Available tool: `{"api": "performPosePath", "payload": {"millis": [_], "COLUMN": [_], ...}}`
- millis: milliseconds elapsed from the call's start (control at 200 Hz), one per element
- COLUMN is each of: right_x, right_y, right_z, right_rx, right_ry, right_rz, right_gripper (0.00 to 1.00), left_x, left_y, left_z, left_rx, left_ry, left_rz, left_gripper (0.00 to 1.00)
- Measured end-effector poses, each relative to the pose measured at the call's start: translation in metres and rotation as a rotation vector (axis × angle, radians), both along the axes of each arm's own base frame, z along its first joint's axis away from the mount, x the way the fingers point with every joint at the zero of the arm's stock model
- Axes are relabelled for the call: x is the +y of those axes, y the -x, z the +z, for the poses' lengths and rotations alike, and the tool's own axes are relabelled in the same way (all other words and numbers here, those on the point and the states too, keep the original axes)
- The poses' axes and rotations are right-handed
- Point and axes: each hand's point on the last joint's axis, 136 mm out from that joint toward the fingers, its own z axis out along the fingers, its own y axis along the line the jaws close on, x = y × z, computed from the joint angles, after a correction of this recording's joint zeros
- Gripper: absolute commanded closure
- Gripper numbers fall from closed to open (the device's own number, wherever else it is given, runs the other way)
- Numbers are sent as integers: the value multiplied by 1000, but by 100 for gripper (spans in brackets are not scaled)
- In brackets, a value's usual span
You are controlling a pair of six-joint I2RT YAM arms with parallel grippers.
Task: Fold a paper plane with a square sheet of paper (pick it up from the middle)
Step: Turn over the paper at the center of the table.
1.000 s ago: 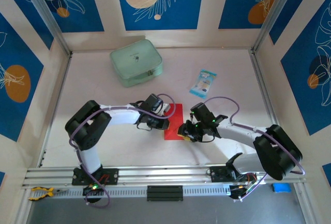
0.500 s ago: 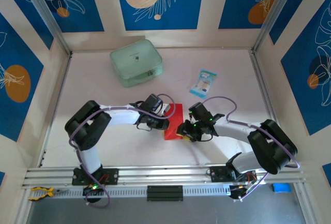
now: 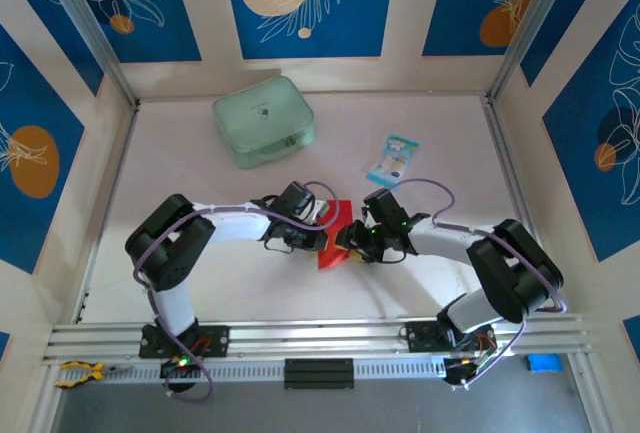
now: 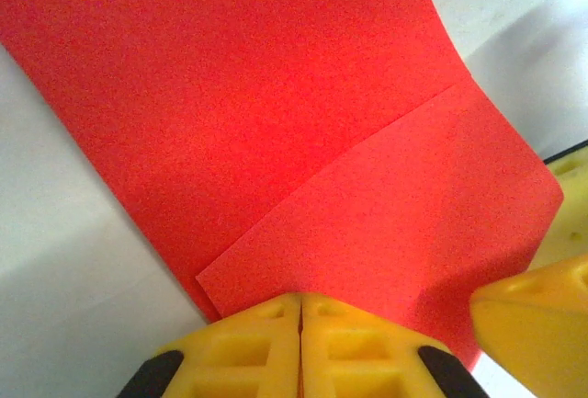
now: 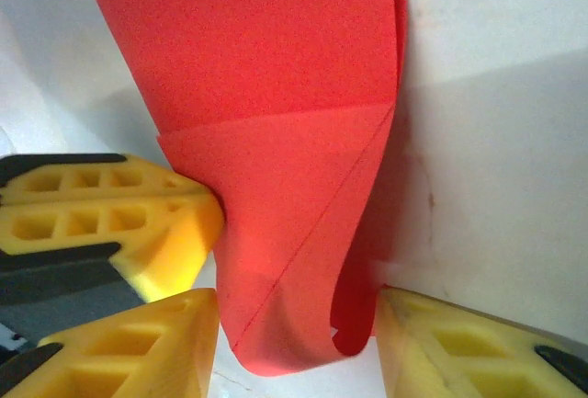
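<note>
At mid-table the red sheet [image 5: 276, 95] curls (part-folded) inside the spread right pincer [image 5: 294, 347]; the closed left pincer [image 4: 299, 343] touches it.

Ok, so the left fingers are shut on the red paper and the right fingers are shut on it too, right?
Not quite. The left fingers are shut on the red paper, but the right fingers are open, standing apart on either side of its curled edge. The right wrist view shows it.

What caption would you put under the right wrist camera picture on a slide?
The red square sheet of paper curls between the right gripper's open yellow fingers.
</note>
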Motion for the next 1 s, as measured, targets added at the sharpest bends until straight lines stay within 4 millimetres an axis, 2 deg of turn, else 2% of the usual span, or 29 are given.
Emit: {"api": "performPosePath", "payload": {"millis": [245,520,890,1000], "right_x": [-4,0,-8,-8], "right_y": [-13,-25,-22,-23], "right_z": [-1,7,-4,-3], "right_rx": [-17,-62,-40,-47], "right_ry": [-24,-71,-67,-78], "right_rz": [-15,-19,-38,-37], "right_gripper": [53,56,56,60], "left_x": [0,0,-1,-1], "left_y": [0,0,1,1], "left_z": [0,0,1,1], "left_rx": [0,1,7,8], "left_ry": [0,1,6,6], "left_rz": [0,-1,0,-1], "left_gripper": [92,92,92,92]}}
